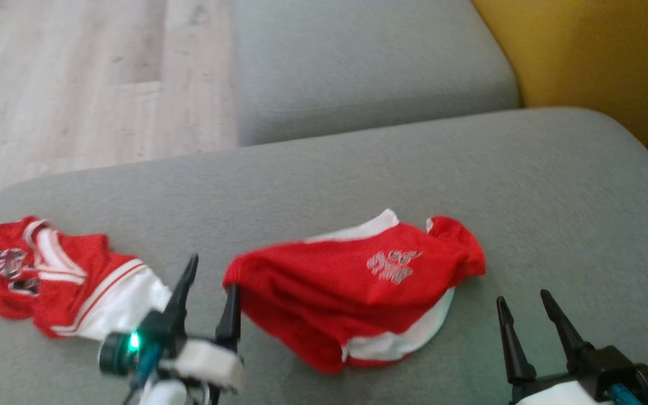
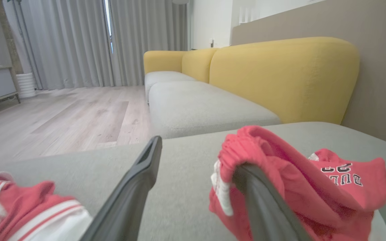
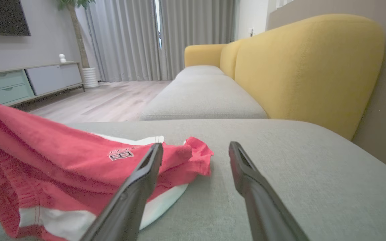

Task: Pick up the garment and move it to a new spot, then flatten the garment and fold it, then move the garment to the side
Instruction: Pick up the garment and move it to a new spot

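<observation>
The garment (image 1: 358, 292) is a pair of red shorts with white trim and a small print, lying rumpled in the middle of the grey sofa cushion (image 1: 554, 185). My left gripper (image 1: 214, 273) is open at the shorts' left edge. In the left wrist view the bunched waistband of the garment (image 2: 297, 187) drapes over the tip of one finger (image 2: 263, 207), while the other finger stands free; the left gripper (image 2: 199, 154) has bare cushion between its fingers. My right gripper (image 1: 522, 297) stands open just right of the shorts. In the right wrist view the right gripper (image 3: 195, 144) is beside the garment (image 3: 62, 157), holding nothing.
A second piece of clothing, a red and white jersey (image 1: 59, 275), lies crumpled at the cushion's left end, also seen as the jersey (image 2: 28, 207). Another grey cushion (image 1: 369, 62) lies beyond, the yellow backrest (image 1: 594, 50) to the right, wooden floor (image 1: 76, 84) to the left.
</observation>
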Motion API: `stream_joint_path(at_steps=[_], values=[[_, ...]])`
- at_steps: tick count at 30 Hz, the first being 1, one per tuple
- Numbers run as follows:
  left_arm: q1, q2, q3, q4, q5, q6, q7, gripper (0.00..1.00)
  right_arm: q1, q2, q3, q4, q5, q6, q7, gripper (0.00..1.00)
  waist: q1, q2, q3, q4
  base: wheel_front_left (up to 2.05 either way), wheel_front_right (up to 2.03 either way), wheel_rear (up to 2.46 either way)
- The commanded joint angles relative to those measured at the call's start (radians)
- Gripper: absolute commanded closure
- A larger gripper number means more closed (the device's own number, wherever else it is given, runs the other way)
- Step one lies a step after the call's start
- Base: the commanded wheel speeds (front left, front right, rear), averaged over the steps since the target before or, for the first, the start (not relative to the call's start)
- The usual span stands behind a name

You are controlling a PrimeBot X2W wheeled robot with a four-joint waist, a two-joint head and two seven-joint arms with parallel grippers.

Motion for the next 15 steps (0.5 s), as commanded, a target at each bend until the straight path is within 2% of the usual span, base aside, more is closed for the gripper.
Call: stream_joint_path(at_steps=[1,7,15], values=[[-0.024,0.004,0.046,-0.039,0.012,0.001,-0.009,0.0,-0.027,-0.004,0.02,-0.032,0.004,0.007,-0.011,0.0,0.0001,-0.0001,-0.022,0.032,0.0,0.0,0.0],[0.105,-0.01,0.076,-0.016,0.021,-0.007,-0.009,0.0,-0.007,-0.004,0.013,-0.024,0.015,0.007,-0.011,0.0,0.0001,-0.0001,-0.048,0.062,0.0,0.0,0.0],[0.207,0.0,0.039,0.055,0.058,-0.054,-0.009,0.0,0.025,-0.004,0.01,-0.023,0.02,0.007,-0.011,0.0,0.0001,-0.0001,-0.076,0.074,0.0,0.0,0.0]])
